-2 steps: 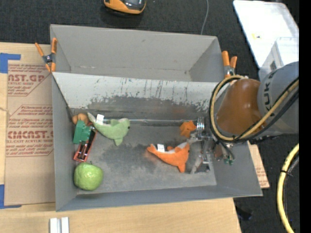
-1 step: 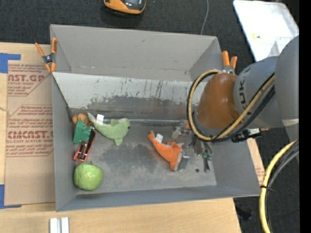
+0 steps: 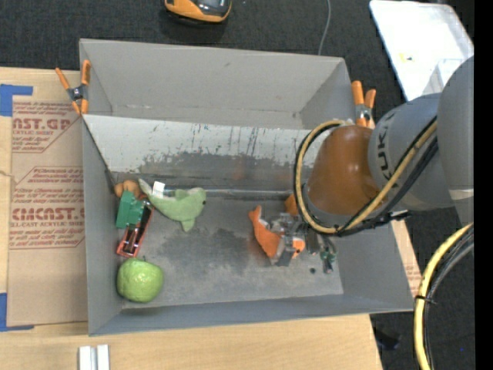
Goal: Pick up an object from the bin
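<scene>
My gripper is low over the bin floor at the right, under the orange wrist cover. An orange, carrot-shaped thing lies right against its left side, pointing up and left; part of it is hidden by the gripper. A small dark green bit sits just to the right of the gripper.
At the left of the bin lie a pale green soft toy, a green and red tool-like thing with an orange piece above it, and a green apple in the front left corner.
</scene>
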### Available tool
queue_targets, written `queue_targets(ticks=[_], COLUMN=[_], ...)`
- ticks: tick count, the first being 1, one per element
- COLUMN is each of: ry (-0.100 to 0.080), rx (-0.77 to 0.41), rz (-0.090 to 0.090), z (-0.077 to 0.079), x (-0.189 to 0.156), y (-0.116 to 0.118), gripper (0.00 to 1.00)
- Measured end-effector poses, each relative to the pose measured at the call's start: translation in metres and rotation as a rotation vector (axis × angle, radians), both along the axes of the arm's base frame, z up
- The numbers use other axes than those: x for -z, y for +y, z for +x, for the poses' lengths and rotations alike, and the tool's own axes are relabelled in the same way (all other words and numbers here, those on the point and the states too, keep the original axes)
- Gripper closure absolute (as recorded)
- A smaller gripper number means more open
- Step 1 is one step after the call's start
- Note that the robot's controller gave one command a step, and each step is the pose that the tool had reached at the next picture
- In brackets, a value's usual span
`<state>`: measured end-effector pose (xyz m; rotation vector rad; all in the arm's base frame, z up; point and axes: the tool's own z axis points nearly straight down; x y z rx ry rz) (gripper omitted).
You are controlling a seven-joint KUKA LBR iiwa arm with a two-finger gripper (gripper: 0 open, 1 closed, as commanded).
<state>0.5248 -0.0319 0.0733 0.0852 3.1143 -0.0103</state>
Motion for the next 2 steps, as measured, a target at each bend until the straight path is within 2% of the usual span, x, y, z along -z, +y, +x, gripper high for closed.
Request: queue_targets(ticks=[1,2], ry=[0.000,0.007], rx=[0.000,-0.148], rz=[0.000,-0.002], z=[0.000,0.033], x=[0.000,-0.001], y=[0.000,-0.016], gripper=[1.00,1.00])
